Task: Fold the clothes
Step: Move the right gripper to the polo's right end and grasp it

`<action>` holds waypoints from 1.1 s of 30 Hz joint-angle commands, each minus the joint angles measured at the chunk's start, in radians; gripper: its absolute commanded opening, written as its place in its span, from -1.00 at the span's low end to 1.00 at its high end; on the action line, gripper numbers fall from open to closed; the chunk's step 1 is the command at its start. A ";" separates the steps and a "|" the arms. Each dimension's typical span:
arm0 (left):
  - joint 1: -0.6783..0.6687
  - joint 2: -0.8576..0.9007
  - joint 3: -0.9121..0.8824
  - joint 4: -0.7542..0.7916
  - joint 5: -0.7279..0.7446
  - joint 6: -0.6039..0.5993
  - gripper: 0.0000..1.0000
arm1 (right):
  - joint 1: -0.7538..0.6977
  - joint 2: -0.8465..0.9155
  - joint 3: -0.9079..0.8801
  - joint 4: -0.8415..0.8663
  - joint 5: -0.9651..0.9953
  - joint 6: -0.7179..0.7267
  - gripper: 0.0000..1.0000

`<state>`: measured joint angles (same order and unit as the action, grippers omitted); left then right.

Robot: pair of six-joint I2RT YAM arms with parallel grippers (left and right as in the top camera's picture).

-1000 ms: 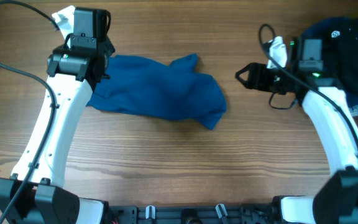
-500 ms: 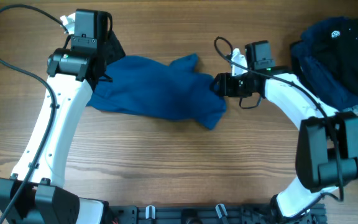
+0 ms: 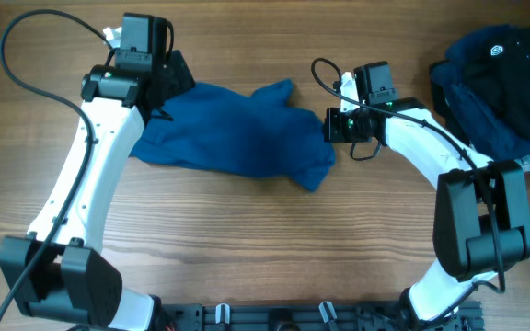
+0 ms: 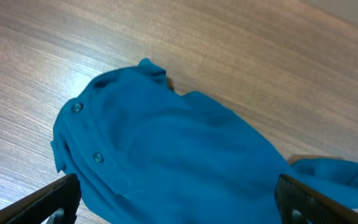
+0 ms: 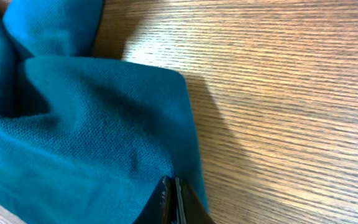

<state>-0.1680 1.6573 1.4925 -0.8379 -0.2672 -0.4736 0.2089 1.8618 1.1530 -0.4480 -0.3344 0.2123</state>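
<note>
The clothes, a medium-blue shirt, lie crumpled across the middle of the wooden table. The left wrist view shows the button placket and collar end. My left gripper hovers over the shirt's upper-left end. It is open wide, one finger at each side of the fabric, touching nothing. My right gripper is at the shirt's right edge. In the right wrist view its fingers are pressed together on the blue fabric close to its hem.
A heap of dark navy and black garments with a small white logo sits at the back right corner. A black cable loops above the right wrist. Bare wood runs in front of the shirt.
My right arm swung left from beside the dark heap to the shirt's right edge and its jaws closed there. My left gripper opened wider and shifted slightly down and right.
</note>
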 commanded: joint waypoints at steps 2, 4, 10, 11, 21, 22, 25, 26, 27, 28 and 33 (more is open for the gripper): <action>0.005 0.022 0.013 -0.011 0.010 -0.006 0.93 | 0.000 -0.060 0.077 -0.064 0.017 -0.010 -0.92; 0.005 0.022 0.013 -0.011 0.010 -0.006 0.93 | 0.000 -0.105 0.136 -0.124 0.024 -0.043 -0.92; 0.005 0.022 0.013 -0.013 0.010 -0.006 0.93 | 0.000 -0.118 0.167 -0.181 0.043 -0.050 -0.92; 0.005 0.022 0.013 -0.014 0.010 -0.006 0.93 | 0.000 -0.118 0.167 -0.190 0.044 -0.047 -0.92; 0.005 0.022 0.013 -0.013 0.010 -0.006 0.96 | 0.000 -0.052 0.113 -0.261 -0.040 -0.048 0.12; 0.005 0.022 0.013 -0.013 0.010 -0.006 0.96 | 0.001 -0.046 0.096 -0.250 -0.058 -0.048 0.12; 0.005 0.022 0.013 -0.013 0.009 -0.006 0.98 | 0.002 -0.035 0.061 -0.231 -0.063 -0.048 0.10; 0.005 0.022 0.013 -0.013 0.009 -0.006 0.98 | 0.002 -0.031 0.048 -0.222 -0.064 -0.048 0.10; 0.005 0.022 0.013 -0.013 0.010 -0.006 0.98 | 0.002 -0.027 0.033 -0.213 -0.065 -0.048 0.10; 0.005 0.022 0.013 -0.013 0.010 -0.006 0.98 | 0.002 -0.024 0.019 -0.204 -0.072 -0.048 0.10; 0.005 0.022 0.013 -0.013 0.009 -0.006 0.99 | 0.011 -0.014 -0.050 -0.142 -0.139 -0.052 0.10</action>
<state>-0.1680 1.6703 1.4925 -0.8497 -0.2626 -0.4736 0.2089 1.8271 1.1416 -0.6144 -0.4053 0.1711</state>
